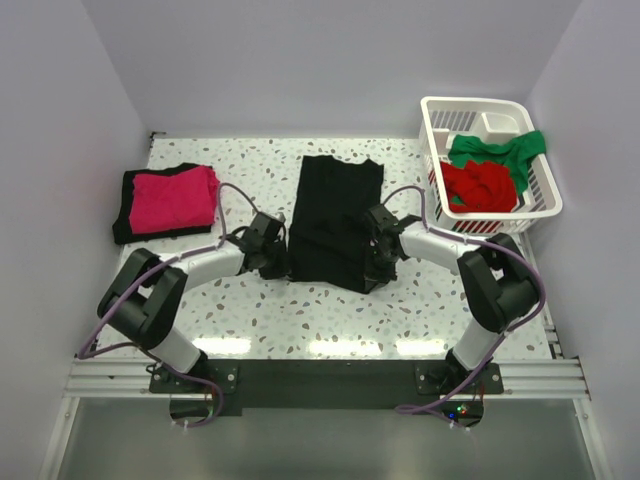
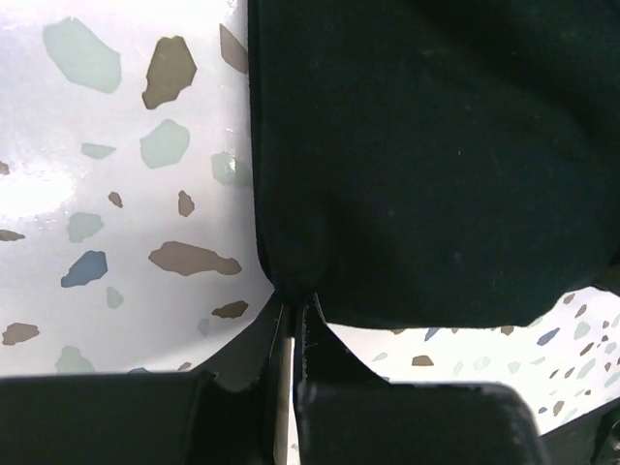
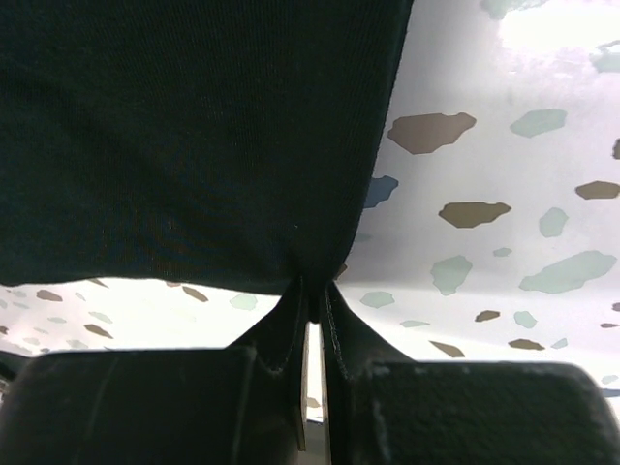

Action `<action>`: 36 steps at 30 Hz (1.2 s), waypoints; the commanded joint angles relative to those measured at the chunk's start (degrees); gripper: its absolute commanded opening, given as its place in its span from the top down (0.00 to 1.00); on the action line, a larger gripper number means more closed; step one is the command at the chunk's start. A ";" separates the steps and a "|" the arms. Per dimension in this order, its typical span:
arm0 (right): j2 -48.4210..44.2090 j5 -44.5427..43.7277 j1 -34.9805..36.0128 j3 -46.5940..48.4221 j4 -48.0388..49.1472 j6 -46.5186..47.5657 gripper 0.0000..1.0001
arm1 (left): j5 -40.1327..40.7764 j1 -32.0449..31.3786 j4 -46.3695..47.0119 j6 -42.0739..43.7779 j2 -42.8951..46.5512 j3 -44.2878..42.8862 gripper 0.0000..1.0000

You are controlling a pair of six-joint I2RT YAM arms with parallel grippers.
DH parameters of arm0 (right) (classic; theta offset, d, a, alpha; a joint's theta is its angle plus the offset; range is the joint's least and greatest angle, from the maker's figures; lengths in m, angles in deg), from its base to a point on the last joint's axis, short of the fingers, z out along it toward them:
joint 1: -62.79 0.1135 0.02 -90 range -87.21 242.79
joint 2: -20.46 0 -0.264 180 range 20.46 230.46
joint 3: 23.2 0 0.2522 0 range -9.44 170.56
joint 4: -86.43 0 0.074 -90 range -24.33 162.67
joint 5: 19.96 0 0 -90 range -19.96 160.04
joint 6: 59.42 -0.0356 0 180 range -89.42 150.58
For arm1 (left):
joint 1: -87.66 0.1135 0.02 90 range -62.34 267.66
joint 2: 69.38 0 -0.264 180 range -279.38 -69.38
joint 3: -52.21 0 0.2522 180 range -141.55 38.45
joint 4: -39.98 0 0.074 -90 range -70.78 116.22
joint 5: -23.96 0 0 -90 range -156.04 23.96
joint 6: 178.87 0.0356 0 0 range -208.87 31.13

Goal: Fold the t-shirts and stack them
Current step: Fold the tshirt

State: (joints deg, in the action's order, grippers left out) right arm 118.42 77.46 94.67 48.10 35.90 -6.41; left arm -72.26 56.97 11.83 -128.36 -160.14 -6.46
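While both arms reach in over the white speckled stone-look table (image 1: 300, 320), a long black cloth t-shirt (image 1: 335, 215), folded into a narrow strip, lies flat at its middle. The left gripper (image 2: 294, 312) has its fingers pressed together on the shirt's near left corner, with cloth bunched between them. The right gripper (image 3: 312, 302) likewise pinches the near right corner. Off to the left a folded magenta-pink t-shirt (image 1: 172, 197) sits on what looks like a folded black one (image 1: 122, 225), though little of it shows. At the far right a white slatted plastic basket (image 1: 470, 103) holds a crumpled red t-shirt (image 1: 478, 187) with a green t-shirt (image 1: 505, 150) draped over it.
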 commanded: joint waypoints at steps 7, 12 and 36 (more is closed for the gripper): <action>-6.44 -5.31 0.29 5.39 -9.80 2.72 1.00 | 2.18 -0.94 -6.96 0.20 7.96 -0.27 1.00; -11.11 -5.66 0.29 5.48 -12.97 2.19 1.00 | 0.86 -1.29 -9.60 -1.99 15.34 -0.45 1.00; -37.83 -4.69 12.68 3.98 -34.68 -11.51 1.00 | -4.06 -10.08 -34.12 -13.60 43.91 -1.22 1.00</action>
State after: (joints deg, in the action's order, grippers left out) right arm 83.73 74.23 107.32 49.98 7.44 -13.58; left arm -76.24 47.11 -17.70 -138.24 -117.89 -4.78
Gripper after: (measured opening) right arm 0.058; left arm 0.030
